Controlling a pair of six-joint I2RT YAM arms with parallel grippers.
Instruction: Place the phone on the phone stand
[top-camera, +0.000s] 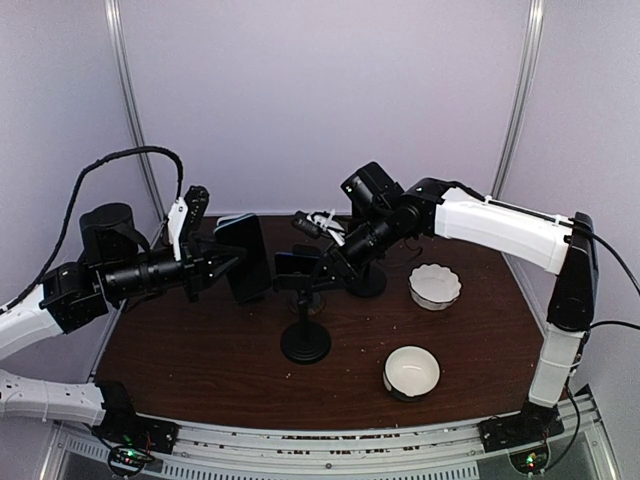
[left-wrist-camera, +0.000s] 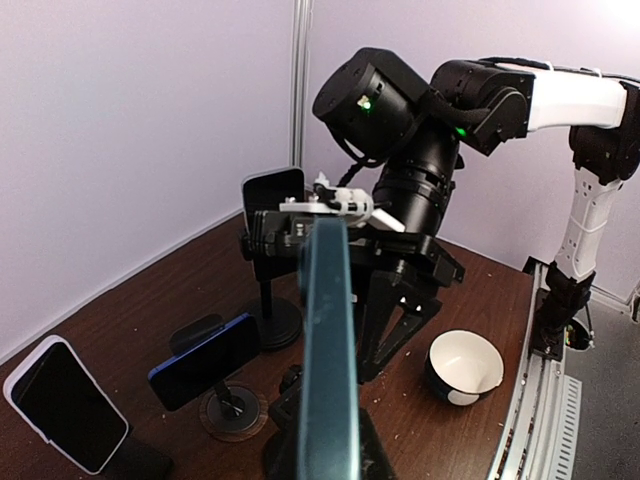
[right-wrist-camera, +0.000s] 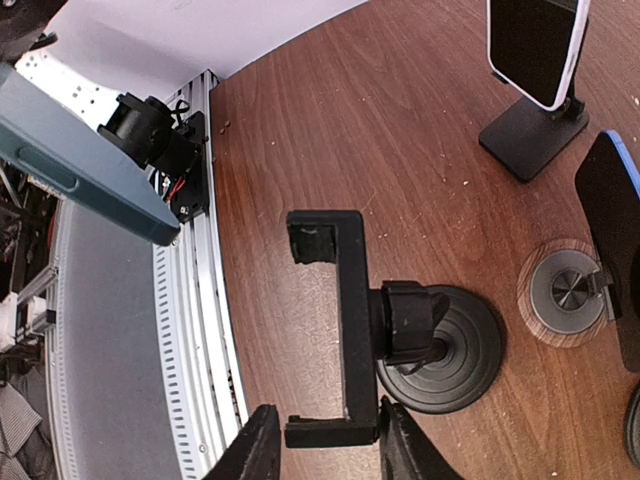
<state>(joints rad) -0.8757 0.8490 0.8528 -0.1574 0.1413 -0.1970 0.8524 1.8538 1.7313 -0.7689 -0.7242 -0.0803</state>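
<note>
Left pincer (top-camera: 228, 263) is clenched on the dark teal slab phone (left-wrist-camera: 328, 350), holding it upright in the air above the dark brown wooden desk (right-wrist-camera: 420, 120), near the black clamp-type phone stand (right-wrist-camera: 355, 310) but apart from it. Right pincer (right-wrist-camera: 325, 445) straddles one end of the stand's bracket, a finger on each side; whether it grips the bracket I cannot tell.

Phone (left-wrist-camera: 328, 350) edge is a deep teal; phone stand (right-wrist-camera: 355, 330) is plain matte black; table (top-camera: 200, 360) is dark reddish-brown woodgrain; near bowl (top-camera: 411, 372) is white inside, dark outside; spare phone (left-wrist-camera: 205, 360) has a bright blue rim; walls (top-camera: 320, 100) are pale lilac.
</note>
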